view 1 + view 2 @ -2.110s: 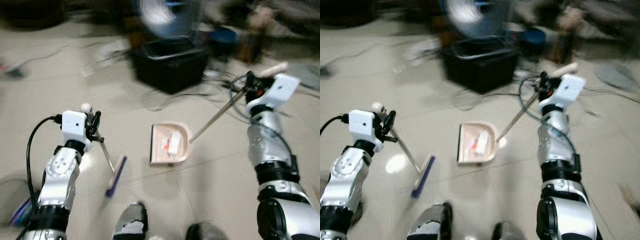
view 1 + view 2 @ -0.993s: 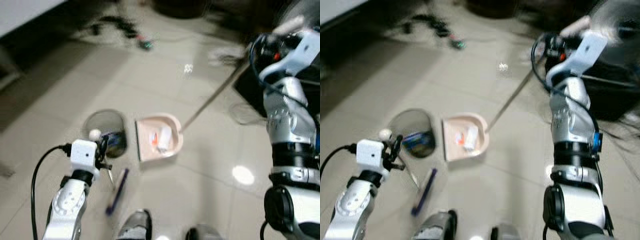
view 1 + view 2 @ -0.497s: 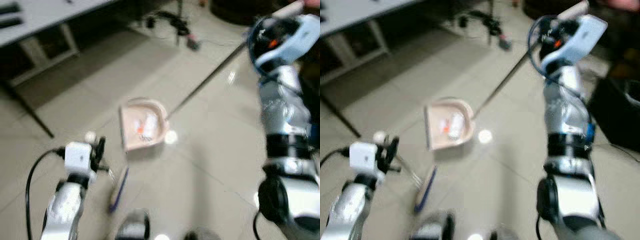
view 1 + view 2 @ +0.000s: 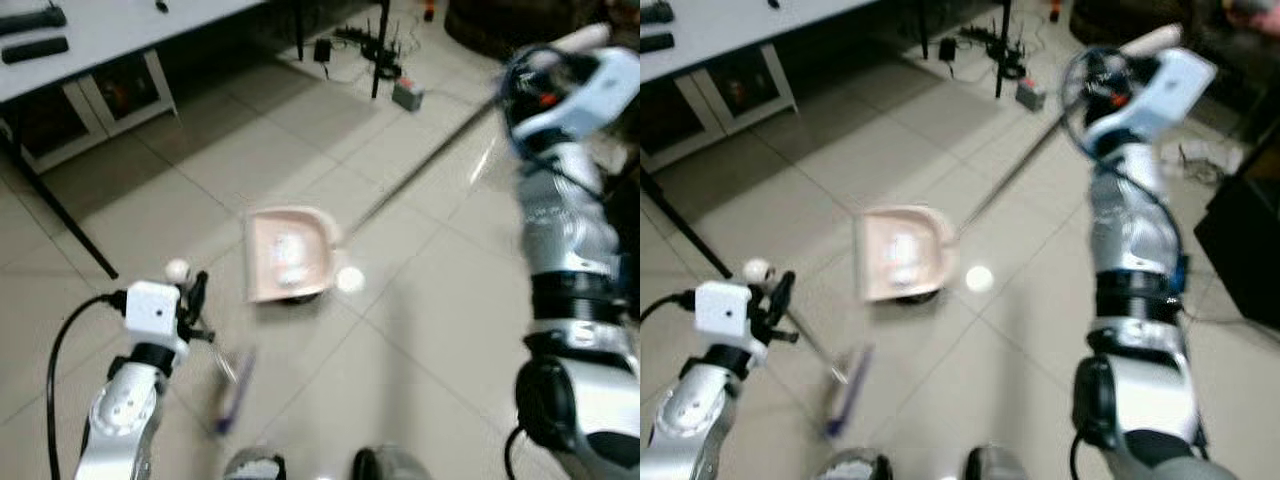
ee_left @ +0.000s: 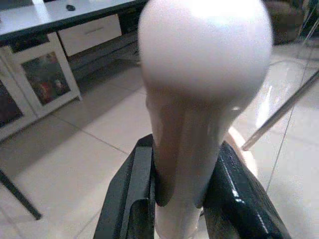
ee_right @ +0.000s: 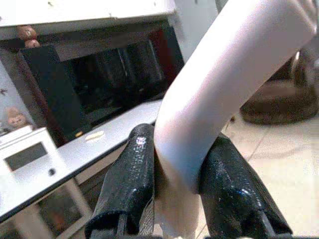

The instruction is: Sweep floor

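1. Left eye view: a pale pink dustpan (image 4: 288, 255) is shown near the middle of the tiled floor (image 4: 430, 330), with whitish debris (image 4: 290, 270) blurred inside it; a thin metal handle (image 4: 420, 170) is seen running from its rim up to the right gripper (image 4: 520, 85).
2. The right gripper is seen clamped on the handle's smooth, rounded pale grip (image 6: 234, 79); both black fingers (image 6: 127, 189) are pressed against its sides.
3. The left gripper (image 4: 195, 300) is closed on the broom (image 4: 232, 390) just below its glossy round knob (image 5: 204, 47); the thin shaft is angled down to a dark blue brush head, which is blurred near the robot's feet (image 4: 255, 465).
4. A grey table (image 4: 90, 30) with black legs, white cabinets beneath it and loose cables (image 4: 370, 40) are seen at the far side.
5. Compared with 0.5 s ago, the dustpan is held at much the same place in the view; the cables and table edge appear slightly shifted through camera motion; both grips are unchanged.
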Motion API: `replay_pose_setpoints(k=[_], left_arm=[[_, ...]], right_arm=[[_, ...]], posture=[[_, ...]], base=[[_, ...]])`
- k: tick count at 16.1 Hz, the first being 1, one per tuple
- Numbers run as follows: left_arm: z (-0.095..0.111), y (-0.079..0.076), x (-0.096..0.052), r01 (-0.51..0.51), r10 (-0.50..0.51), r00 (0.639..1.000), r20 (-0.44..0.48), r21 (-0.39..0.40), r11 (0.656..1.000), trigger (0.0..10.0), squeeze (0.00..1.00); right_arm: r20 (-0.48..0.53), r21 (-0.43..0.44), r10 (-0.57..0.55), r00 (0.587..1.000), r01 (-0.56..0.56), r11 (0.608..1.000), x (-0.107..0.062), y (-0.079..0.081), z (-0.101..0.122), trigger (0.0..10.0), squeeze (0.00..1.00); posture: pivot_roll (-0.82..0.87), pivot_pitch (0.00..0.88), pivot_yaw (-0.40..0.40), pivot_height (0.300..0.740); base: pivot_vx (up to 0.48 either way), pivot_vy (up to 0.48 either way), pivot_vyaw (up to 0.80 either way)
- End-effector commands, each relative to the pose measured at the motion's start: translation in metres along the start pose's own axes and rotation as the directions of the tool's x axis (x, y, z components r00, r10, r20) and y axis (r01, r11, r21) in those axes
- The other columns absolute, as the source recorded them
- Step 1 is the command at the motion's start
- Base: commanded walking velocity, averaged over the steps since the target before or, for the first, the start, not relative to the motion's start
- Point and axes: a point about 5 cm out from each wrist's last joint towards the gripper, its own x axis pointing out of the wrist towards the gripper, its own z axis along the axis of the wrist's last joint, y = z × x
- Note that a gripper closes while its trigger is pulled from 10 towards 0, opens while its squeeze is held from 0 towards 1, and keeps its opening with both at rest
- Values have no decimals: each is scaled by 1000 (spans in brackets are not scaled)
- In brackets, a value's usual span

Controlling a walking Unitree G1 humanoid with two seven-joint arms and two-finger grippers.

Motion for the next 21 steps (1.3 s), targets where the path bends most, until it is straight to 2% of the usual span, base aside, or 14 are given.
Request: replay_pose_setpoints(k=[1, 5, 8, 11, 14, 16, 18, 21], left_arm=[[3, 8, -2, -21, 20, 1000, 6, 32, 999, 10000, 0], [1, 8, -1, -24, 24, 1000, 3, 30, 999, 10000, 0], [1, 1, 1, -1, 1, 1000, 4, 18, 1000, 10000, 0], [-3, 4, 2, 26, -26, 1000, -16, 18, 999, 10000, 0], [-1, 1, 12, 54, -54, 999, -8, 21, 998, 10000, 0], [0, 0, 14, 62, -62, 998, -6, 18, 998, 10000, 0], [-4, -3, 19, 37, -37, 999, -17, 4, 999, 10000, 0], [-7, -4, 18, 24, -24, 1000, -15, 18, 1000, 10000, 0]], right_arm=[[61, 36, 40, 997, -43, 998, 4, 15, 9, 10000, 0], [74, 25, 27, 997, -28, 999, 5, 10, 12, 10000, 0], [83, 11, 16, 996, -17, 1000, 5, 6, 15, 10000, 0], [102, 3, -5, 995, 5, 1000, -2, 5, 16, 10000, 0], [118, -1, -35, 992, 36, 999, -5, -1, 20, 10000, 0], [121, -6, -38, 992, 39, 999, -7, -2, 20, 10000, 0], [130, -43, -29, 991, 35, 998, -8, -3, 23, 10000, 0], [148, -82, -37, 988, 50, 995, -6, -5, 29, 10000, 0]], posture=[[100, 128, -8, 740], [101, 127, -10, 740], [94, 126, -1, 740], [63, 118, 57, 740], [49, 120, 71, 740], [43, 120, 71, 740], [15, 120, 58, 740], [10, 125, 48, 740]], base=[[390, 0, 0], [391, 0, 0], [394, 0, 0], [390, 0, 0], [393, 0, 0], [394, 0, 0], [0, 0, 0], [0, 0, 0]])
